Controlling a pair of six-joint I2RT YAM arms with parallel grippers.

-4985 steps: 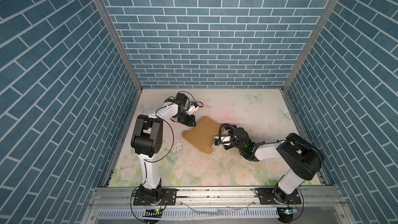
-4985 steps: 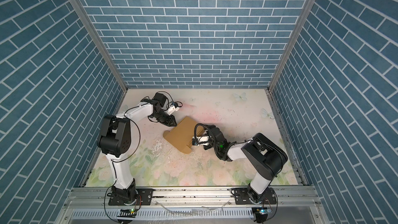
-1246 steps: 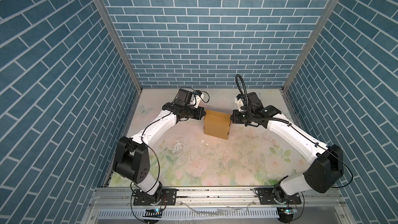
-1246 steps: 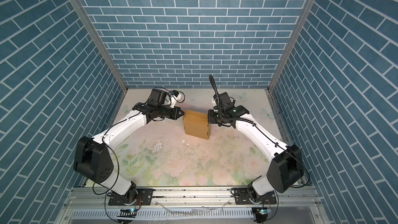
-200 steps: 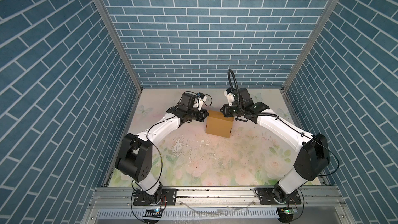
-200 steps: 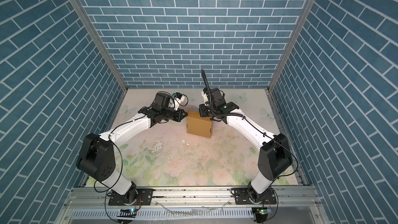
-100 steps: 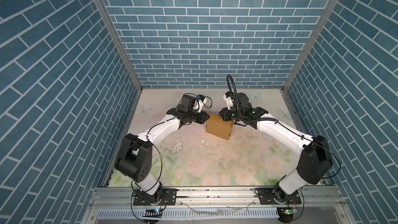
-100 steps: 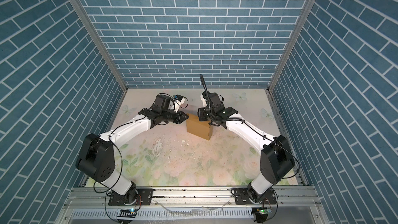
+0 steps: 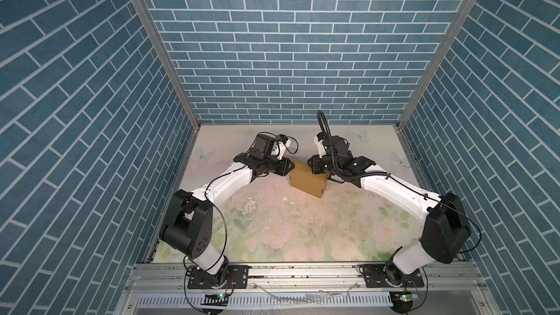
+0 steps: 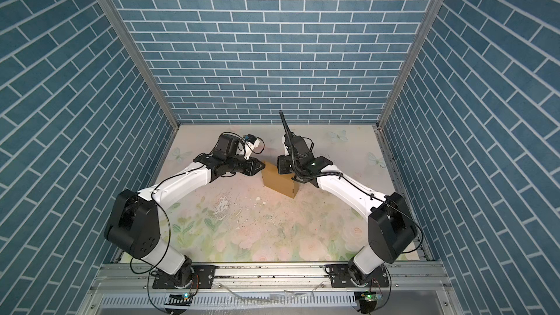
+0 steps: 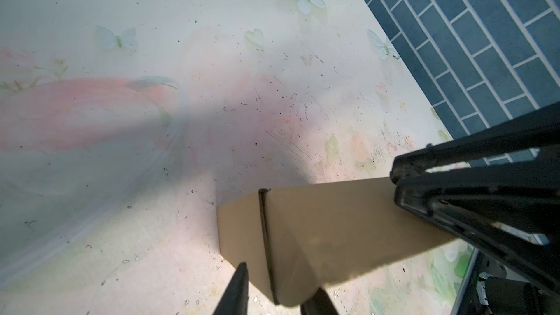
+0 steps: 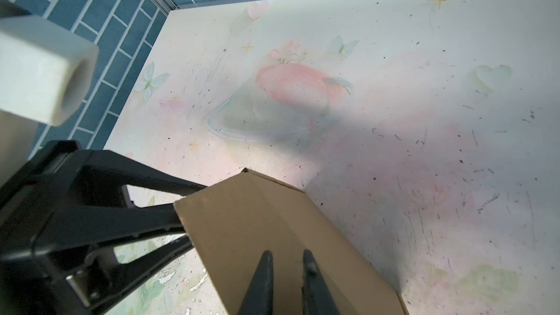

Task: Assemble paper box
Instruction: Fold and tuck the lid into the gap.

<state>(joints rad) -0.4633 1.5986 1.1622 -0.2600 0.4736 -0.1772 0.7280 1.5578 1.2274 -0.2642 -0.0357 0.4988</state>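
The paper box (image 9: pixel 306 179) (image 10: pixel 280 181) stands closed on the table toward the back middle, a plain tan cardboard block. My left gripper (image 9: pixel 290 165) (image 10: pixel 262 166) is at its left corner. In the left wrist view the left gripper (image 11: pixel 280 280) is open, one finger on each side of the box (image 11: pixel 318 231) corner. My right gripper (image 9: pixel 313 167) (image 10: pixel 282 167) is over the box's back right top. In the right wrist view the right gripper (image 12: pixel 286 256) shows a narrow gap between its tips, which lie on the box top (image 12: pixel 257 216) with nothing pinched.
Blue brick walls (image 9: pixel 288 56) close in the table on three sides. White flecks (image 9: pixel 249 204) lie on the floral mat in front of the box. A metal rail (image 9: pixel 303 274) with both arm bases runs along the front edge.
The left jaws have opened slightly wider around the box corner. The right gripper has come up from the right side of the box onto its top. The box lay flat before and now stands upright.
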